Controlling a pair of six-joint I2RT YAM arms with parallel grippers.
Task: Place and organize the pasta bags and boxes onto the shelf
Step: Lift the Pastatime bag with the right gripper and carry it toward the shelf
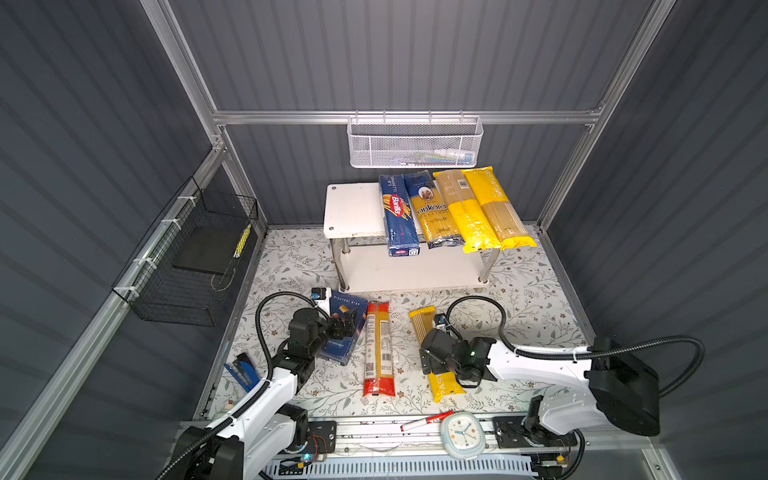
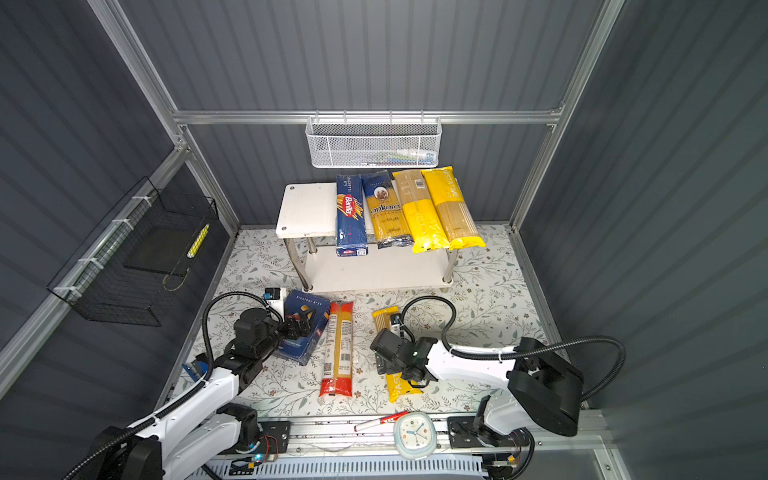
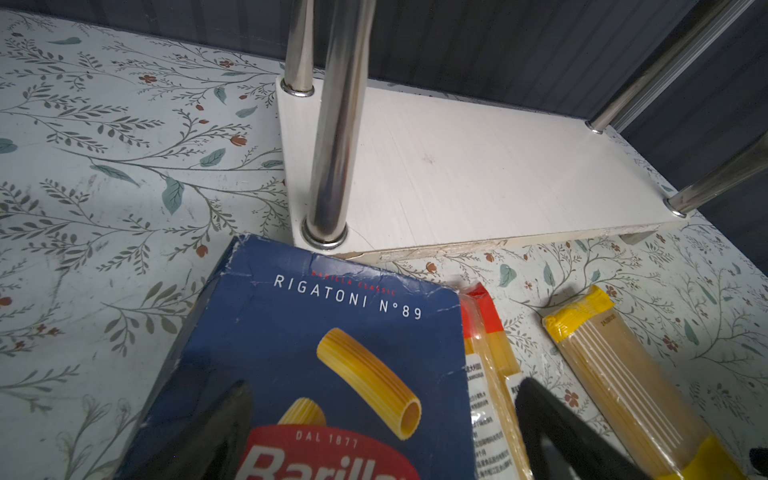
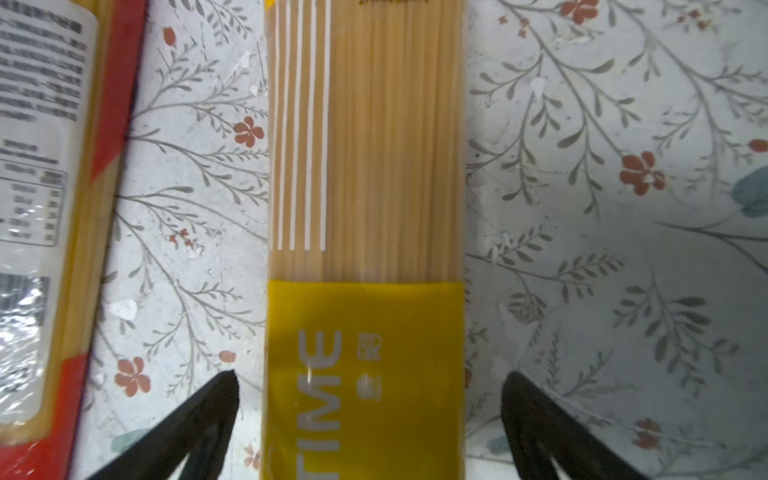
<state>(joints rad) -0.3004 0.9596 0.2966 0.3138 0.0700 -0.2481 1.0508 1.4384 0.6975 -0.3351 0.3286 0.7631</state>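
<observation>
Loose yellow-and-clear PASTATIME bag (image 4: 365, 166) lying flat on the floral surface (image 4: 602, 291), in front of the shelf (image 1: 353, 212) and well apart from it. The right pincer (image 4: 372, 374) hangs directly above the bag's yellow printed half with its jaws spread wide, one on each side and neither touching the film. The bag's long axis runs straight away between the jaws towards the shelf, so they would close across its narrow width. The right arm is plainly the nearer. The left pincer (image 3: 384, 384), also parted and holding nothing, sits over the wide rigatoni box (image 3: 332, 353) on the far side of the red-ended bag (image 1: 378, 349). The top board already carries the spaghetti box (image 1: 399, 216), the ankara bag (image 1: 434, 212) and two shelved PASTATIME bags (image 1: 482, 210) side by side, long axes front to back. The board's left part is bare. In both top views the wrist hides the loose bag's middle and only its two ends show. The right wrist view cuts off both its ends. How far the fingertips stand above the surface cannot be judged, and the back of the lower tier is hidden.
</observation>
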